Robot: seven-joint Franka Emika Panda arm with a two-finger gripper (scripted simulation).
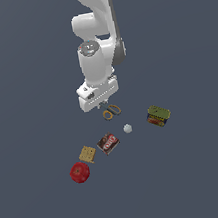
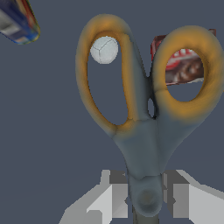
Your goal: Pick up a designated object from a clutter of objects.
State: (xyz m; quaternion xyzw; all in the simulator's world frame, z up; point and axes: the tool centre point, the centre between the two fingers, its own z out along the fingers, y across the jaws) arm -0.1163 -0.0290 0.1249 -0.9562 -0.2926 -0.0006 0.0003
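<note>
The scissors [image 1: 111,112], with grey blades and two orange-yellow ring handles, hang from my gripper [image 1: 102,103] at the far end of the clutter. In the wrist view the scissors [image 2: 144,131] fill the frame, close to the camera. My gripper [image 2: 146,197] is shut on them at the pivot, a grey finger on each side. The blades are hidden past the fingers. The white ball [image 2: 104,49] and the dark box [image 2: 183,65] show through the ring handles, farther from the camera than the scissors.
On the dark floor lie the small white ball [image 1: 127,128], the brown-red box [image 1: 108,143], the tan cracker [image 1: 87,154] and the red apple [image 1: 79,172]. The green-red can [image 1: 158,116] sits at the exterior view's right and also shows in the wrist view [image 2: 17,22].
</note>
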